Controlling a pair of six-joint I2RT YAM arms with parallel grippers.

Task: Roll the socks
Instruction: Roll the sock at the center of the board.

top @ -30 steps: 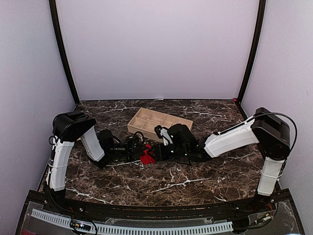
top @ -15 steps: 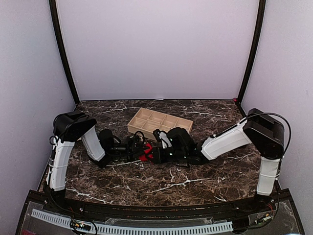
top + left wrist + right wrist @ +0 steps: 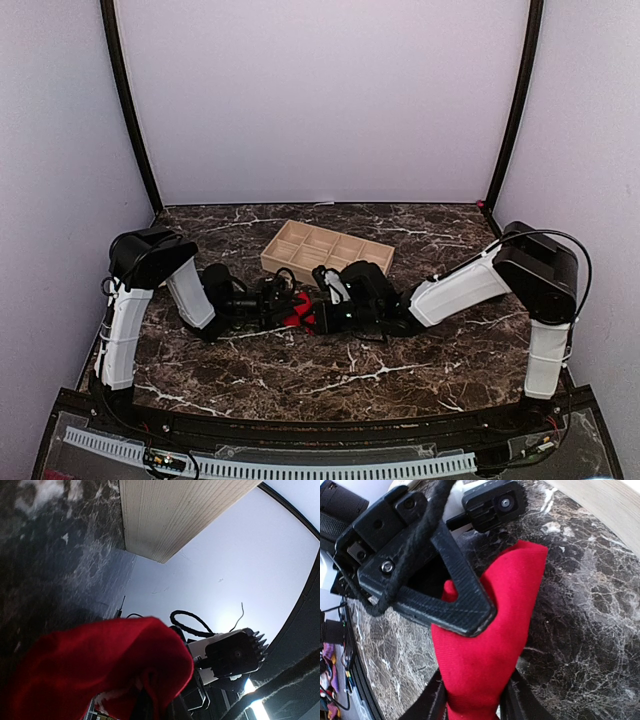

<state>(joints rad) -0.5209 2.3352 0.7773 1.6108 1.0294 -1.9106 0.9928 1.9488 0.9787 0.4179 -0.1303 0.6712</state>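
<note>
Red sock [image 3: 490, 645] pinched in right hand [image 3: 472, 700]; left hand [image 3: 285, 306] against sock's other end, grip impossible to tell.

The right arm's elbow is drawn in leftward, its right gripper [image 3: 316, 314] still about as near the left gripper [image 3: 284, 301]; about as much of the red sock [image 3: 296, 320] shows between them.
</note>
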